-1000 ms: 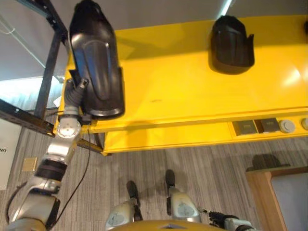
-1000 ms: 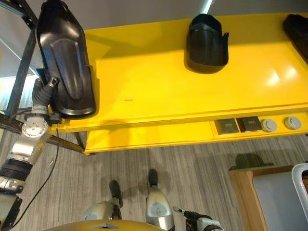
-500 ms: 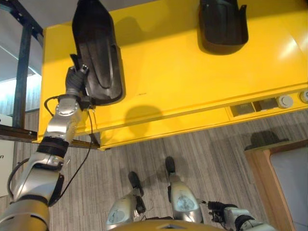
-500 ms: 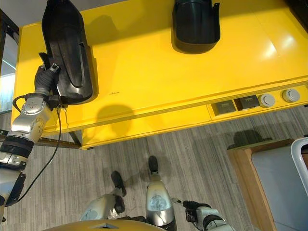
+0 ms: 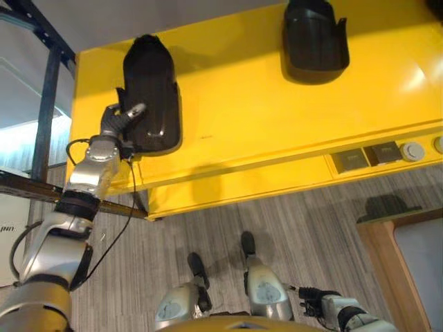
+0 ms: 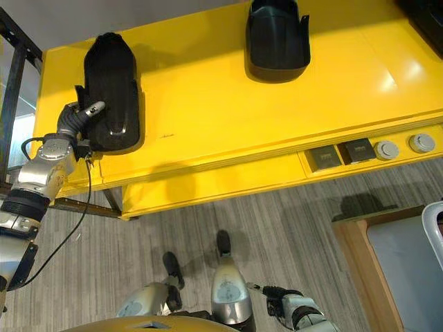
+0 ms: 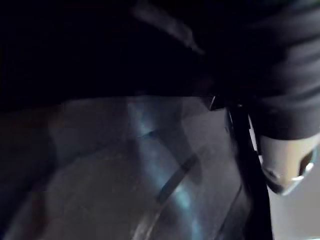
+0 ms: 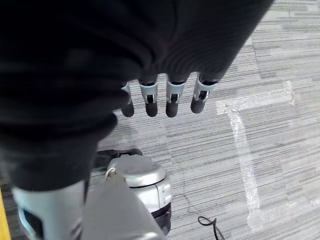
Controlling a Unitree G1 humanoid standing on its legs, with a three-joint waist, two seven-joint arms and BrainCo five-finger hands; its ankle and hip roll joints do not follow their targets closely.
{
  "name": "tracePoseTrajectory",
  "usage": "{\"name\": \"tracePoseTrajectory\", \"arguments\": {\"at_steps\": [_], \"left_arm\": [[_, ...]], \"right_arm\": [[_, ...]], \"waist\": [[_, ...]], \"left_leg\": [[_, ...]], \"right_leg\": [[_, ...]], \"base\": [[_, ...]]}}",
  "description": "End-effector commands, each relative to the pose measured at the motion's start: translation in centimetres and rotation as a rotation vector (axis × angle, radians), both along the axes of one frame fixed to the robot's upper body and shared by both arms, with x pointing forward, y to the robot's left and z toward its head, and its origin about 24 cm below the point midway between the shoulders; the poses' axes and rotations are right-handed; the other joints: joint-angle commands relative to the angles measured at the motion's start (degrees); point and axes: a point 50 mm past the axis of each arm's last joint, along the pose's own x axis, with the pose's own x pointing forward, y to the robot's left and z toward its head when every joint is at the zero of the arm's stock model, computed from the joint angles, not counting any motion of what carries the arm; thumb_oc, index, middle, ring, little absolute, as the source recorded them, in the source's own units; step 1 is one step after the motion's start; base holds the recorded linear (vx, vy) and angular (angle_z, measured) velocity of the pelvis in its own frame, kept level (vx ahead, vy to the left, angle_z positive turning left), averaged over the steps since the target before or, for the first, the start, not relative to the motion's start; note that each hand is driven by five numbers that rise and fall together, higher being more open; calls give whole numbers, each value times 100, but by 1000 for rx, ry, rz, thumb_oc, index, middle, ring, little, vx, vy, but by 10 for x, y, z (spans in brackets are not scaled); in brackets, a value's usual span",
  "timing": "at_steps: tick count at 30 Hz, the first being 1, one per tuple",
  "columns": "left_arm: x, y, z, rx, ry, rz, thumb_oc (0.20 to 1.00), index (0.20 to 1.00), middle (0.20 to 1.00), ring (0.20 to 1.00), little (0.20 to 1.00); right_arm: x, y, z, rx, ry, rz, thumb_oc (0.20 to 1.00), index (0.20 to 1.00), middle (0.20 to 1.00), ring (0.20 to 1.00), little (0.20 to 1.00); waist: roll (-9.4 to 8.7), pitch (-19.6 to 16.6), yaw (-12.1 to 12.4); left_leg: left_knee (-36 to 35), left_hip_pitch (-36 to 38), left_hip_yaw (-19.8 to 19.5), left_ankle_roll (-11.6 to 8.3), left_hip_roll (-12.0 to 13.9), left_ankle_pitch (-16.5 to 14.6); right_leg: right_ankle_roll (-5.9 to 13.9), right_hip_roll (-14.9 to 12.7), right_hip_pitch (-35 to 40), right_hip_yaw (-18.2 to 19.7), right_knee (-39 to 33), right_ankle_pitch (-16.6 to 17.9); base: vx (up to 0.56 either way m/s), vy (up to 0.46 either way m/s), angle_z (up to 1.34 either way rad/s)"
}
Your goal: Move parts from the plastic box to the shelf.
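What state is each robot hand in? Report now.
Left robot hand: at the near end of the black part on the yellow shelf; fingers spread and still opening.
Right robot hand: open, holding nothing, hanging over the floor.

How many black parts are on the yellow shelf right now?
2, maybe a third: one black part at the left hand, one mid-shelf, a dark edge far right.

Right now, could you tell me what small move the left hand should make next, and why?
Probably ease the left hand back off the black part. The part lies flat on the yellow shelf, and the hand looks relaxed against its near edge.
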Motion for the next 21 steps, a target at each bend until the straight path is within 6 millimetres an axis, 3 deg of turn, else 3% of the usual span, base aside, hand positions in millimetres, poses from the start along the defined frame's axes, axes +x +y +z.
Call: {"name": "tracePoseTrajectory", "arguments": {"at_steps": [1, 9, 12, 15, 16, 17, 18, 19, 20, 21], "left_arm": [[-8, 32, -30, 167, 193, 136, 1000, 1000, 1000, 1000, 1000], [-2, 42, -21, 370, 282, 201, 1000, 1000, 1000, 1000, 1000], [6, 31, -10, 317, 205, 165, 1000, 1000, 1000, 1000, 1000], [13, 11, 26, 202, -87, 107, 1000, 1000, 1000, 1000, 1000], [8, -4, 62, 119, -304, 64, 1000, 1000, 1000, 1000, 1000], [6, -6, 68, 105, -345, 55, 1000, 1000, 1000, 1000, 1000], [-9, -14, 93, 103, -516, -34, 1000, 1000, 1000, 1000, 1000], [-25, -22, 96, 77, -560, -128, 736, 736, 736, 736, 736], [-40, -33, 86, 42, -562, -238, 200, 200, 200, 200, 200], [-54, -37, 63, 5, -524, -284, 200, 200, 200, 200, 200]], "right_arm": [[-25, 0, -8, 28, 129, -9, 1000, 1000, 1000, 1000, 1000], [-42, 15, -16, 107, 188, 4, 1000, 1000, 1000, 1000, 1000], [-51, 19, -20, 111, 222, -13, 1000, 1000, 1000, 1000, 1000], [-59, 19, -21, 107, 256, -13, 1000, 1000, 1000, 1000, 1000], [-64, 16, -21, 103, 268, -24, 1000, 1000, 1000, 1000, 1000], [-64, 16, -21, 102, 268, -28, 1000, 1000, 1000, 1000, 1000], [-66, 16, -22, 104, 274, -44, 1000, 1000, 1000, 1000, 1000], [-68, 18, -23, 108, 280, -47, 1000, 1000, 1000, 1000, 1000], [-71, 21, -24, 114, 281, -56, 1000, 1000, 1000, 1000, 1000], [-76, 24, -26, 123, 280, -69, 1000, 1000, 1000, 1000, 1000]], "waist": [[-123, -349, 46], [-166, -803, 95], [-197, -1028, 115], [-216, -1137, 158], [-233, -1182, 215], [-234, -1189, 228], [-261, -1223, 317], [-293, -1242, 417], [-331, -1234, 502], [-357, -1222, 575]], "left_leg": [[-5, -348, -330, -119, -14, -55], [34, -103, -191, -126, 31, -70], [4, 60, -163, -120, 37, -120], [-5, 173, -166, -124, 45, -183], [-5, 216, -174, -131, 64, -203], [-5, 223, -181, -134, 68, -204], [-5, 254, -226, -143, 82, -215], [-5, 266, -283, -145, 95, -239], [-5, 279, -324, -140, 115, -260], [-5, 296, -382, -123, 117, -287]], "right_leg": [[47, 36, 128, -151, 59, -601], [72, 59, 547, -268, 24, -684], [100, 85, 676, -308, 24, -726], [104, 97, 774, -352, 24, -777], [96, 96, 840, -383, 24, -809], [95, 95, 853, -388, 24, -813], [86, 83, 904, -417, 24, -823], [67, 75, 941, -458, 24, -840], [44, 73, 977, -496, 24, -866], [35, 70, 1012, -528, 24, -885]], "base": [[62, 3, 0], [78, -30, 3], [85, -82, 9], [9, -47, 0], [-15, -34, -1], [-23, -32, 3], [0, 0, 0], [-20, -10, 5], [2, 0, 18], [7, 7, 31]]}}
